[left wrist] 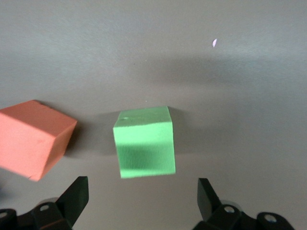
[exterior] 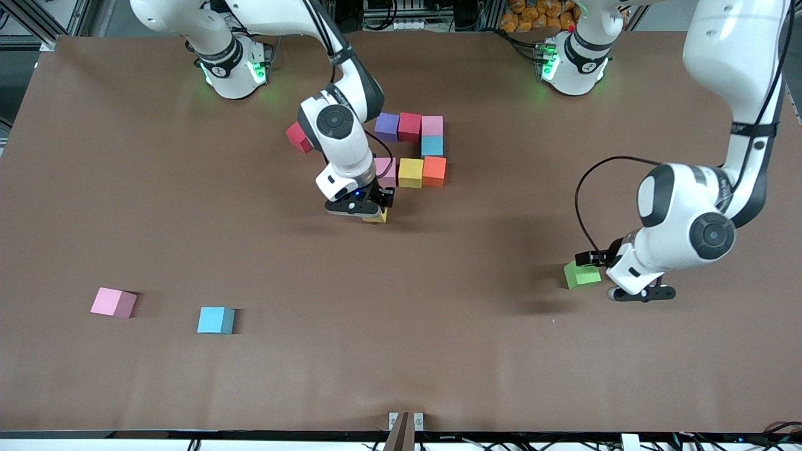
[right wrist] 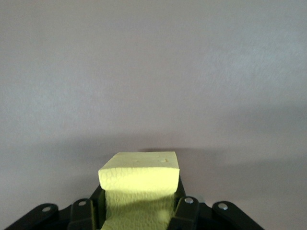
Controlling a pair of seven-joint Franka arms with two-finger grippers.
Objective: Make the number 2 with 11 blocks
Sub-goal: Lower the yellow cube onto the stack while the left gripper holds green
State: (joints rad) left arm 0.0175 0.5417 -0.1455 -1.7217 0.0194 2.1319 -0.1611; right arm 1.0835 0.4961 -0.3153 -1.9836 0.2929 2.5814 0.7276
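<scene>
A group of blocks lies mid-table: purple (exterior: 386,126), red (exterior: 410,127), pink (exterior: 432,126), light blue (exterior: 432,146), orange (exterior: 434,171), yellow (exterior: 410,173) and a pink one (exterior: 388,173) partly hidden by the right arm. My right gripper (exterior: 374,212) (right wrist: 139,207) is shut on a pale yellow block (exterior: 378,218) (right wrist: 140,184), low over the table beside that pink block, on its side nearer the front camera. My left gripper (exterior: 642,294) (left wrist: 143,192) is open and empty, just short of a green block (exterior: 581,274) (left wrist: 145,142).
A loose red block (exterior: 298,137) lies beside the right arm. A pink block (exterior: 113,302) and a light blue block (exterior: 216,320) lie near the front edge at the right arm's end. An orange-red block (left wrist: 33,139) beside the green one shows only in the left wrist view.
</scene>
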